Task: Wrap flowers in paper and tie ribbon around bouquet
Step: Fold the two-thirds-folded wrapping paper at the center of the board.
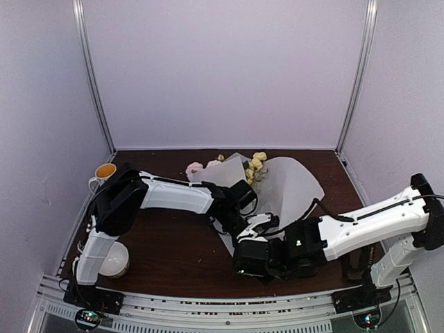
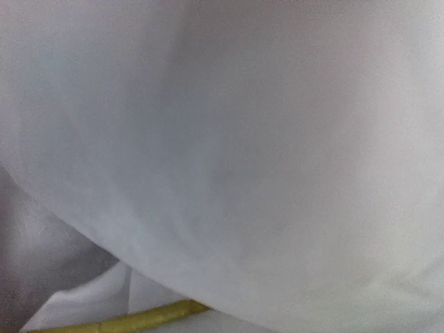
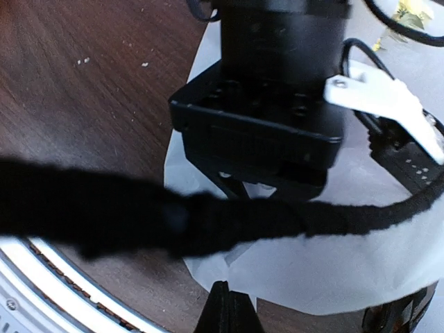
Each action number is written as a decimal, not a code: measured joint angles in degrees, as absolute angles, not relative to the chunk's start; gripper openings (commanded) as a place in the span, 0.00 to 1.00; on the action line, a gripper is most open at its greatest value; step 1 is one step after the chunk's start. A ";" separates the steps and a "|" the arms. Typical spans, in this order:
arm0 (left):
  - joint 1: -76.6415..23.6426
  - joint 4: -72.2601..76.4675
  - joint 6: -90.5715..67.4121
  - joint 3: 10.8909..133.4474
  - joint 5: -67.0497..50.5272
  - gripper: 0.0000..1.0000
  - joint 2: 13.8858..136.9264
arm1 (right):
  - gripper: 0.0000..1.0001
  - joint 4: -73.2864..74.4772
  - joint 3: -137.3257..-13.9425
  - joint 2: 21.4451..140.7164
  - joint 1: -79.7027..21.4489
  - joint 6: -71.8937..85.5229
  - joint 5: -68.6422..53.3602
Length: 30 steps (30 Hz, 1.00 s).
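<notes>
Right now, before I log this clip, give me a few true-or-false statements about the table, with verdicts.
1. The flowers show their blooms past the far edge of the paper. True.
2. The right gripper is wide open. False: its fingers are shut together.
3. The white bowl sits by the right arm's base. False: it sits by the left arm's base.
4. A cup with orange contents stands at the far left corner of the table. True.
</notes>
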<state>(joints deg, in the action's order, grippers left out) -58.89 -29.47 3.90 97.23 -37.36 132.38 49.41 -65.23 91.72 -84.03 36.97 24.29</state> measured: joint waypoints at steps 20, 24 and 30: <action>-53.98 -23.09 0.86 84.49 -40.07 0.57 123.46 | 0.00 40.75 -68.45 105.01 -83.31 21.61 25.76; -48.86 -22.20 -0.62 81.43 -38.81 0.58 116.88 | 0.00 40.93 -68.84 107.53 -83.99 17.67 22.13; -45.06 -19.25 -1.10 78.81 -35.57 0.52 112.64 | 0.00 41.39 -68.86 108.99 -84.20 15.14 19.73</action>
